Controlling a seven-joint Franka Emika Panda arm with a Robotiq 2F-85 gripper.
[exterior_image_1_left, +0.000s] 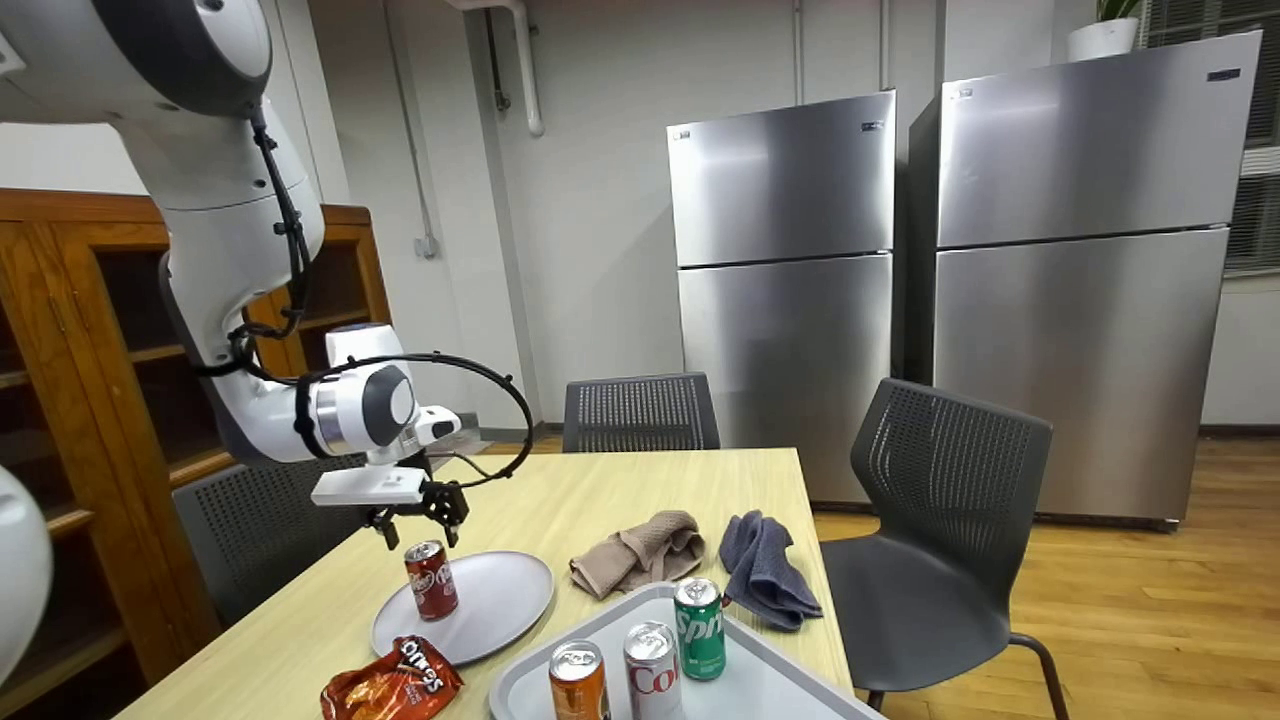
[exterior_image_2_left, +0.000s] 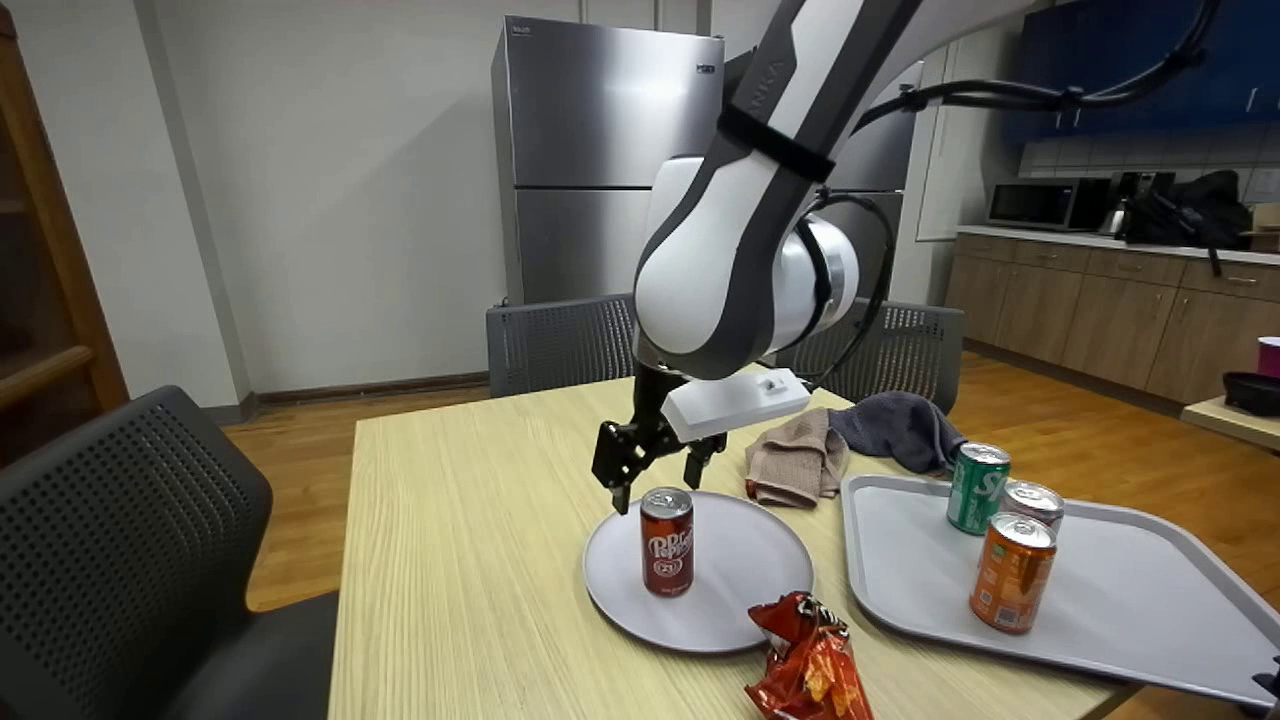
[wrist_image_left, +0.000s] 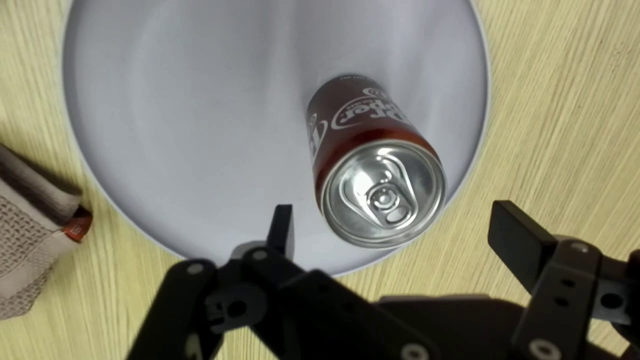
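Nearest wrist cam: end effector, above plate. Jaws spread wide, nothing gripped; top of Dr Pepper can shows b/w the pads w/ gap each side, one pad farther off. Palm & linkages dark, blurry, hard to make out; they hide some tabletop by plate. Pad ht vs can rim: can't tell. Plate cut off along one edge in wrist view.

Can: on plate, a bit off-ctr, on side away from tray. Upright, long axis vert., pull-tab end up; lettering right way up in an ext. view, inverted in wrist view, where can top covers a bit of plate rim.

Around: chip bag, red, crumpled, close by plate & overlapping its rim in both ext. views (touching? can't tell); lower end out of frame. Tray just beside plate, narrow gap, partly out of frame. On it, upright: green Sprite can, silver can, orange can. Silver one largely behind orange in an ext. view; label only partly legible. Tan towel near plate, b/w it & dk blue towel; only a corner shows in wrist view. Arm above plate blocks part of a fridge.
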